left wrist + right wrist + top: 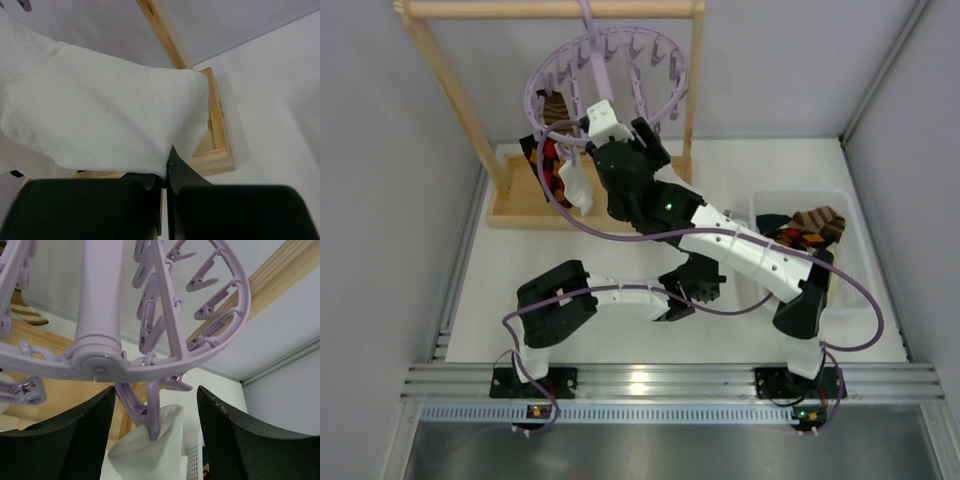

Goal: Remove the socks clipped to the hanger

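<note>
Currently on record: one round lilac plastic hanger (97,362), ring, spokes and dangling pegs, hooked on one wooden frame rack (448,90). Socks clipped to it, four: two white knit socks (100,120), one brown-and-cream striped sock (555,106), one black argyle sock with red diamonds (548,158). My left gripper (165,170) pinches one white sock's lower edge. My right gripper (156,392) is spread either side of that sock's peg (152,415).

Worktop (500,300), white. Carries: wooden rack base (515,210), below and left of the right claw (155,395); clear plastic bin (800,194), well to that claw's right.
</note>
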